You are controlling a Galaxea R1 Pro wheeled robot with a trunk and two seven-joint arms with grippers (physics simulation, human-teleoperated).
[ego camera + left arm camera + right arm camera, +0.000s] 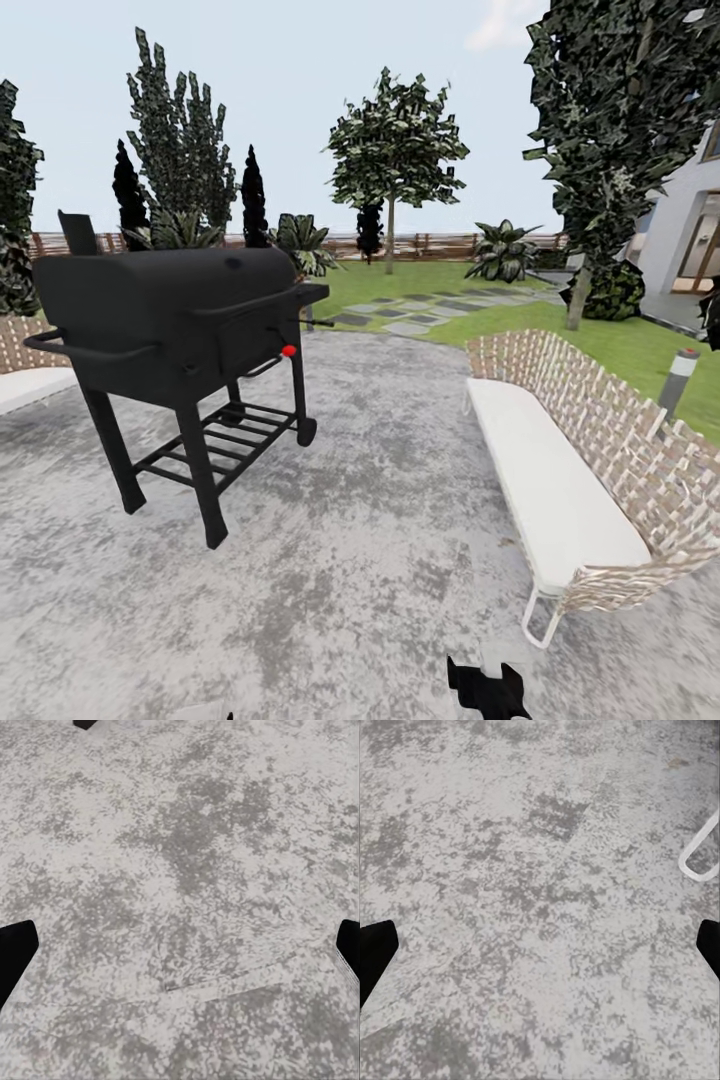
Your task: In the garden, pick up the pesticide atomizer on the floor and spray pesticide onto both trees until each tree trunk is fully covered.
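Patio paving [400,480], mottled grey, spreads under the robot and runs out to the lawn [620,345] of the garden, with a brown fence [430,243] along the far edge and a corner of the white house [690,240] at the right. Tall leafy trees stand beyond: one big crown close at the right [620,110] and a smaller tree [392,150] far off near the fence. A black barbecue grill [175,320] sits on the paving ahead to the left, and a woven bench with a white cushion [560,480] runs along the right; a short path lamp [680,375] stands in the grass behind it.

The pesticide atomizer is not to be found in these pictures, so I judge the robot is on its way, at the searching step before any pickup.

The left hand [180,945] and the right hand [540,945] both hang over bare paving, dark fingertips spread wide at the frame edges, released and holding nothing. A white bench leg loop [699,855] lies near the right hand.

Next move, as I judge it: drive past the grill toward the lawn and scan the ground for the small black atomizer.
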